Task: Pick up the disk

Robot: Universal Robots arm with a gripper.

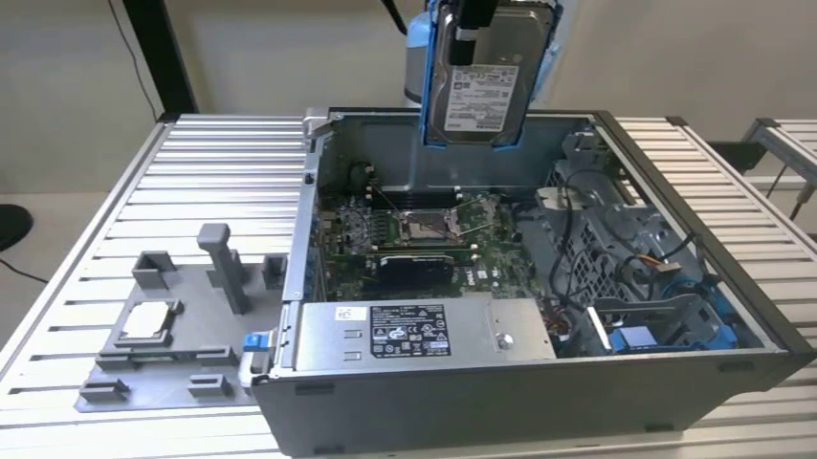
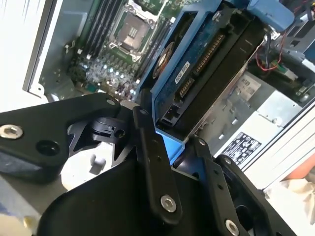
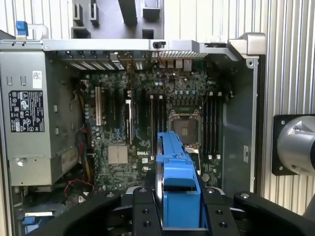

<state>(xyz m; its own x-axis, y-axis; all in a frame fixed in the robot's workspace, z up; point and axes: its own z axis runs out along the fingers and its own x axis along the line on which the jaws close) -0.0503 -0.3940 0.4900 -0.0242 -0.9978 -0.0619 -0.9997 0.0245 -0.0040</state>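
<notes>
We see our hand gripping the disk tight | the disk hangs upright above the open computer box | the box sits on the worktop | a gray tray lies beside it

Open computer case seen from above, with a green circuit board inside. The disk is edge-on, blue frame toward the camera, clamped on both sides by the black fingers of the gripper. It overlaps the board just beside the processor socket. A silver box with a black label sits inside the case against one wall. A grey tray and a slatted table are outside the case.
</notes>
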